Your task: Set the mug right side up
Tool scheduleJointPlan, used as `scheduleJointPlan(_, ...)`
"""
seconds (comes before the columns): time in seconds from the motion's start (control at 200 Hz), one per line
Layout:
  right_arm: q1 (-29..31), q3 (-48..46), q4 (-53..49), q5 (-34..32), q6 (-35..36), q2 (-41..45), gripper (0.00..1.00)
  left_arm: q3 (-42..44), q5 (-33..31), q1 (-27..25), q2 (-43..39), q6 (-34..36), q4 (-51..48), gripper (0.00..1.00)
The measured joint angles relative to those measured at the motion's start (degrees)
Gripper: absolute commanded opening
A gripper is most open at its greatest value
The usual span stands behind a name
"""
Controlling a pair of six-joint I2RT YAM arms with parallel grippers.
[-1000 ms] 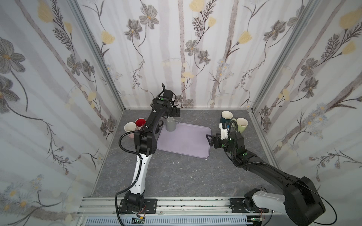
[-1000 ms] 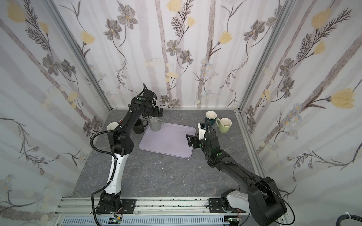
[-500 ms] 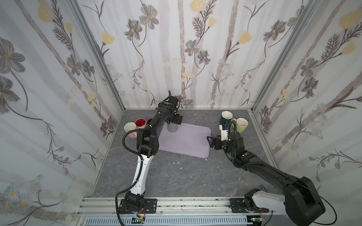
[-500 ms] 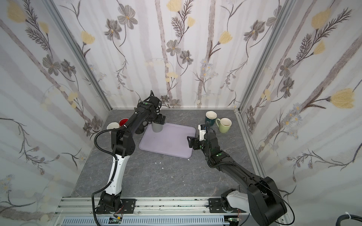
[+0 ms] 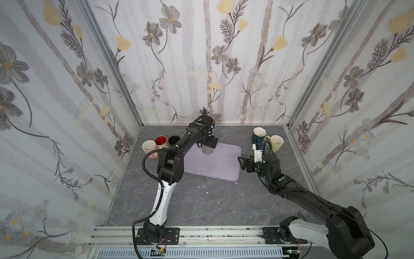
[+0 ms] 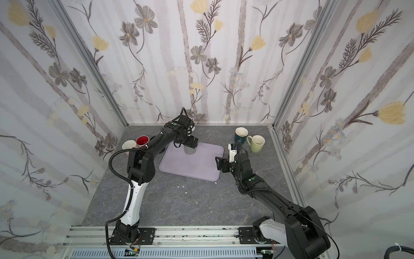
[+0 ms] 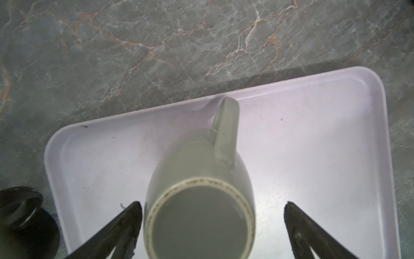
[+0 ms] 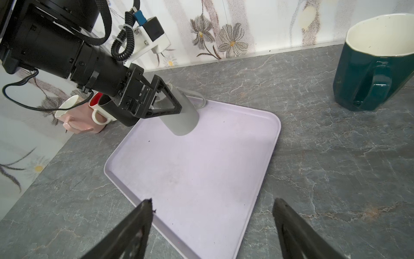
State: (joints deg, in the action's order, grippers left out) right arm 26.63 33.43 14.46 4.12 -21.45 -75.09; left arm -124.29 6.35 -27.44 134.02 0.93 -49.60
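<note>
Your mug (image 7: pixel 199 201) stands upside down near the far left corner of the tray (image 7: pixel 313 157). The left wrist view shows you its unglazed base ring, which the left gripper (image 5: pixel 208 143) covers in both top views. The jaws are wide open on either side of the mug, one finger (image 7: pixel 132 215) just beside it and the other apart. Only the wrist views show the handle (image 8: pixel 198 98), which points toward the tray's far edge. The right gripper (image 8: pixel 212 201) hovers at the tray's right edge, jaws open and empty.
</note>
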Motion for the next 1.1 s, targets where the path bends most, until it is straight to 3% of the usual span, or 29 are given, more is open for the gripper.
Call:
scheduleJointPlan(0.44,0.09,-3.96,-2.27,-2.01,-0.74,7.69,0.84,-8.41,-3.13,-2.54,5.95,-2.14,0.02,0.96)
scheduleJointPlan(0.784,0.26,-5.07,-4.39,-3.23,-1.68,10.91,0.84,-8.17,-3.28,-4.72,6.19,-0.28,0.63,0.88)
scheduleJointPlan(1.099,0.37,-5.73,-5.07,-4.52,-2.05,11.13,0.84,-1.60,0.33,-8.31,3.65,3.48,3.98,0.82)
